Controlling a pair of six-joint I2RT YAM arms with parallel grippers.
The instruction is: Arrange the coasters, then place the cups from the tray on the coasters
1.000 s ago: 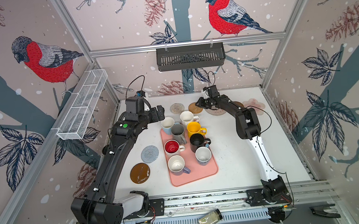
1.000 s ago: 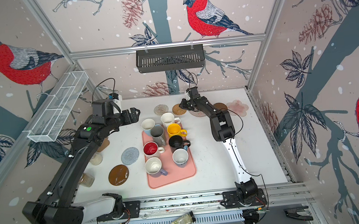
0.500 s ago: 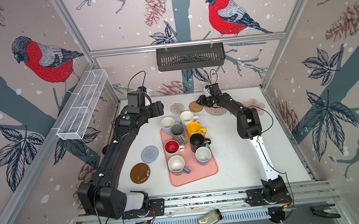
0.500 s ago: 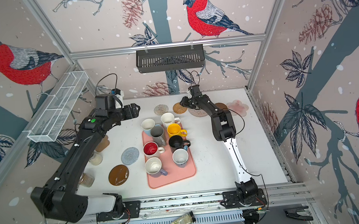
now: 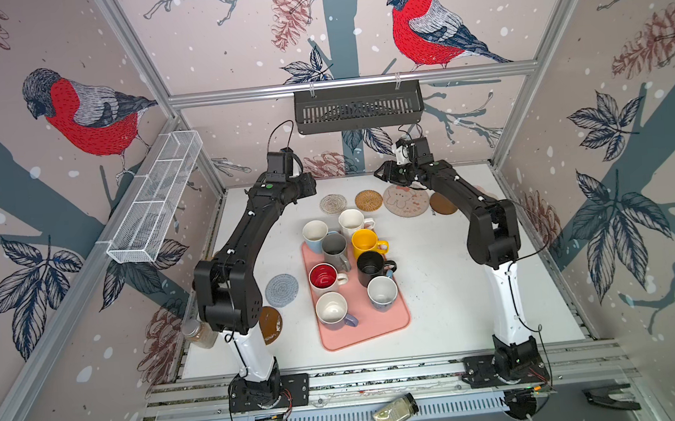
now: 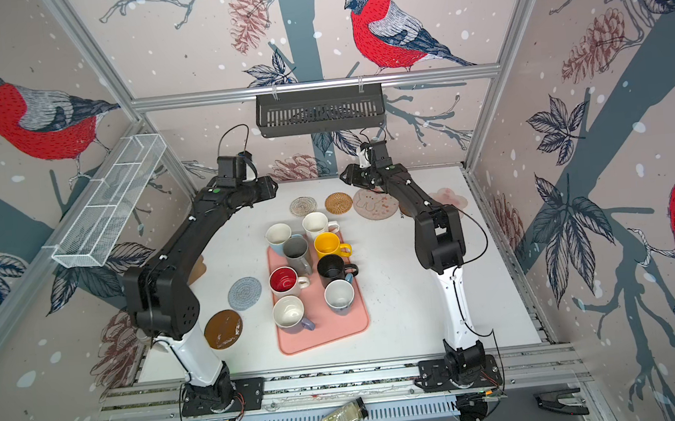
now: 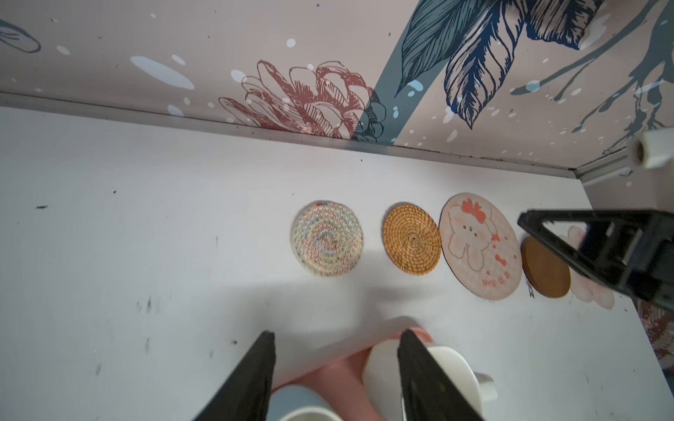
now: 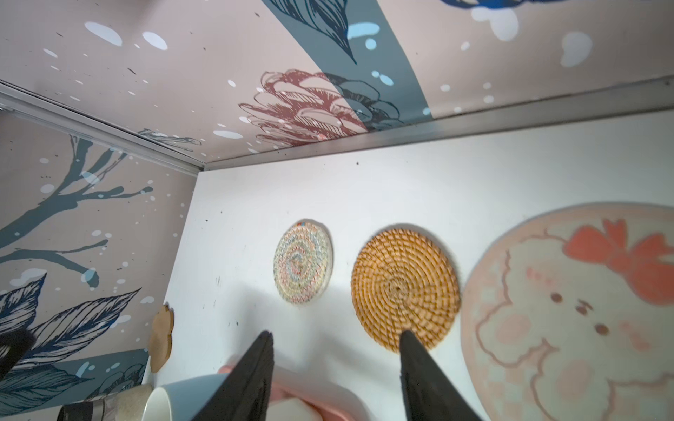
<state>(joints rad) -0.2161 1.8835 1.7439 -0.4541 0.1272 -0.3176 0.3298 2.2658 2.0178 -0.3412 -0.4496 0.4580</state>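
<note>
Jaws apart — white table (image 5: 439,294), bird-print walls (image 5: 229,42)

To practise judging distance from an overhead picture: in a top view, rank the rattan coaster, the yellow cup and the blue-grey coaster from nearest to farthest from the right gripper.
From the right gripper:
1. rattan coaster, in the back row, close by.
2. yellow cup, at the far end of the tray.
3. blue-grey coaster, on the table left of the tray.

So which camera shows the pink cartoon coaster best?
The left wrist view: the pink cartoon coaster lies whole and sharp, its drawing readable. The right wrist view cuts the coaster off at the frame edge, blurred. In both top views it is small.
</note>
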